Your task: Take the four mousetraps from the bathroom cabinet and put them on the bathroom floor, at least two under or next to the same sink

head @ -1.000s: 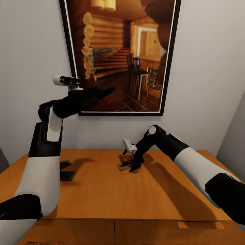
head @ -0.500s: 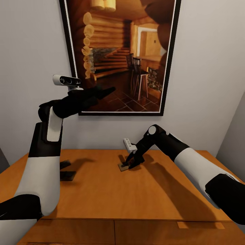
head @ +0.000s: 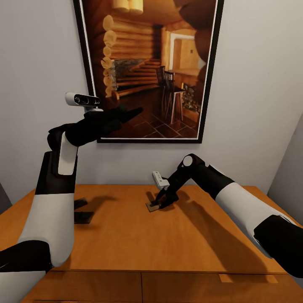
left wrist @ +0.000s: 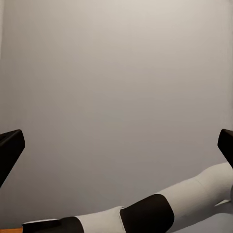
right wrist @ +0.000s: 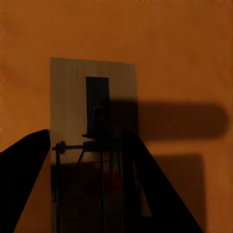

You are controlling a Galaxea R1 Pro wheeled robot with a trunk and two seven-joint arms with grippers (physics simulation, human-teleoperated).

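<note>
A small flat mousetrap (head: pixel 150 206) lies on the orange-brown cabinet top (head: pixel 126 244), near its back middle. My right gripper (head: pixel 162 203) is down on the mousetrap. In the right wrist view the mousetrap (right wrist: pixel 92 92) fills the gap and both dark fingertips (right wrist: pixel 29 165) press its long edges, so the right gripper (right wrist: pixel 87 133) is shut on it. Two more dark mousetraps (head: pixel 83 216) lie at the cabinet's left, partly behind my left arm. My left gripper (head: pixel 131 112) is held high in front of the wall picture, open and empty; the left wrist view shows the left gripper (left wrist: pixel 120 143) spread wide.
A large framed picture (head: pixel 147 67) hangs on the grey wall behind the cabinet. Drawer fronts (head: pixel 97 288) show at the cabinet's near edge. A side wall (head: pixel 291 168) closes in at the right. My right forearm (left wrist: pixel 145 213) crosses low in the left wrist view.
My right gripper stayed down at the mousetrap and its fingers drew together. For the last half second nothing has moved. The left arm stayed still.
</note>
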